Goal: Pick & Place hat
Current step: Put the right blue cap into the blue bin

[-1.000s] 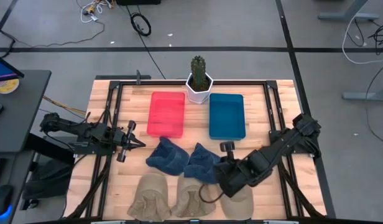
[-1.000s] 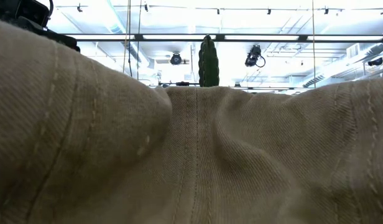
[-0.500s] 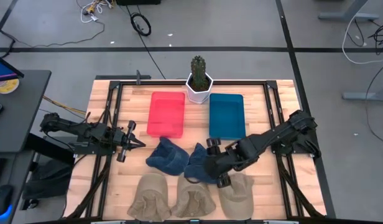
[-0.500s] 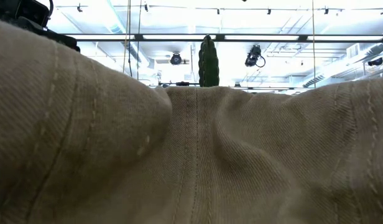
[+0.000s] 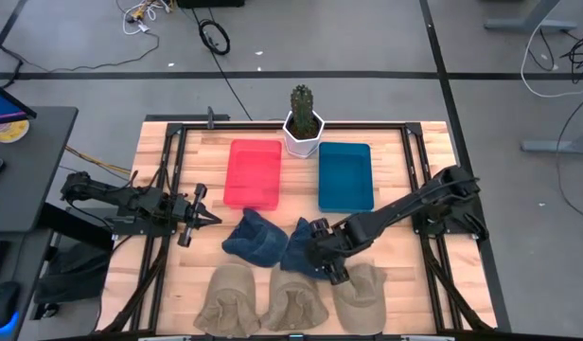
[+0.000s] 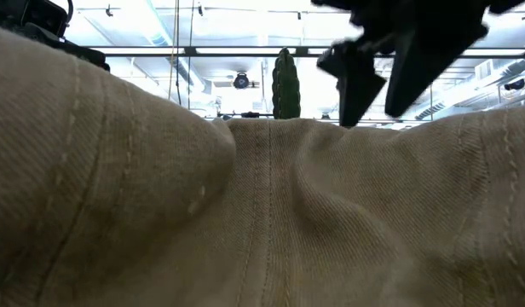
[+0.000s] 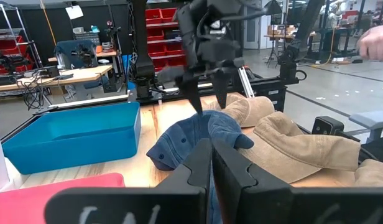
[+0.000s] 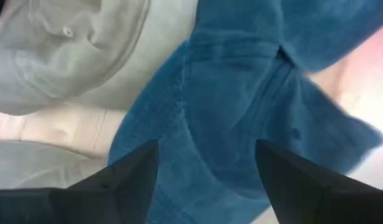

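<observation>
Nearest the table's (image 5: pixel 396 152) front edge lie three tan hats (image 5: pixel 293 301). Just behind them, the right end effector (image 5: pixel 322 254), fingers spread apart, hovers over the right-hand blue hat (image 5: pixel 301 248). The left end effector (image 5: pixel 208 219), fingers together, waits left of the blue hats.

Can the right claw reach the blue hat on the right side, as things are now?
Probably yes. The right claw hangs open directly above the right blue hat, with nothing between its fingers and the fabric. The tan hats lie beside it, not over it.
</observation>
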`<state>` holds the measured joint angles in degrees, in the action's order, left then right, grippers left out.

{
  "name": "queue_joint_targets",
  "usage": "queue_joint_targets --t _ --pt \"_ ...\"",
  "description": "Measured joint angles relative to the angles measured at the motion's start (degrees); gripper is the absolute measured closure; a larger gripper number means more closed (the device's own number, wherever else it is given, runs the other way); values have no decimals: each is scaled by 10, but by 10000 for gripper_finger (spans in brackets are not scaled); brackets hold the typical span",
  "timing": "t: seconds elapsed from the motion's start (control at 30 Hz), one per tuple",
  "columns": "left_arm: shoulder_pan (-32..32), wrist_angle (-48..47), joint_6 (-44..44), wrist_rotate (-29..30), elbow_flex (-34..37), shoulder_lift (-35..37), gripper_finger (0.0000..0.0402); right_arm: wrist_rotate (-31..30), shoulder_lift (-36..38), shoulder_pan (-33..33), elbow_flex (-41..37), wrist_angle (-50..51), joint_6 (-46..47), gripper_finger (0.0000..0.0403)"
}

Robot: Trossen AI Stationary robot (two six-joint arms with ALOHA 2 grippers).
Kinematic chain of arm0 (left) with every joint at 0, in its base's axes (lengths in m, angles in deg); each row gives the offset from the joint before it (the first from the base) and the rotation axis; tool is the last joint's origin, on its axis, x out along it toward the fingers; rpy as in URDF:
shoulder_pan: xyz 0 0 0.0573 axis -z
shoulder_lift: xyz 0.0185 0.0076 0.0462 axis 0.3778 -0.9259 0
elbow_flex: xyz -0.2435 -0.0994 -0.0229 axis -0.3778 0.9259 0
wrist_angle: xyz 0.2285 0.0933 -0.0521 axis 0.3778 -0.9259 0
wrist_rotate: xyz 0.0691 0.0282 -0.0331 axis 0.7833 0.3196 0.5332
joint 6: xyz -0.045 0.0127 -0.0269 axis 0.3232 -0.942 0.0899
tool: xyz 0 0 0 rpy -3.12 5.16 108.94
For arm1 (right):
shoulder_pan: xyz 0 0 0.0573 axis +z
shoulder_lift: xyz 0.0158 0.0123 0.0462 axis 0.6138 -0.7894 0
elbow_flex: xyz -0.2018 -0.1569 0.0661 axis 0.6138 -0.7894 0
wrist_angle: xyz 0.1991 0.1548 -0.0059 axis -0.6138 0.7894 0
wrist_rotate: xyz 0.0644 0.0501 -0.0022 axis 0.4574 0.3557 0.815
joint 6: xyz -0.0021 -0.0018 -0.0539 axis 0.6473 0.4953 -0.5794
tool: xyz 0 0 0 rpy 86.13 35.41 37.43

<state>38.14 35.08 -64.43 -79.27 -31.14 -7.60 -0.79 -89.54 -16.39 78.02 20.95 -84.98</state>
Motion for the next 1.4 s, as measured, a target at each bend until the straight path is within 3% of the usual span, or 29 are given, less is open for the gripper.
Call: queue_joint_targets --t 0.27,0.4,0.5,0.67,0.73,0.93,1.4 --pt "0 0 0 0 0 0 381 2 0 -16 -74 -96 1 144" --pt "0 0 0 0 0 0 381 -24 1 -21 -88 -119 10 174" --pt "0 0 0 0 0 0 381 -15 1 -23 -88 -119 11 225" --pt "0 0 0 0 0 0 381 -7 1 -24 -88 -118 10 362" --pt "0 0 0 0 0 0 381 3 1 -27 -87 -112 10 388" --pt "0 0 0 0 0 0 381 11 1 -29 -47 -65 21 397" --pt "0 0 0 0 0 0 381 -29 5 -43 137 172 70 400"
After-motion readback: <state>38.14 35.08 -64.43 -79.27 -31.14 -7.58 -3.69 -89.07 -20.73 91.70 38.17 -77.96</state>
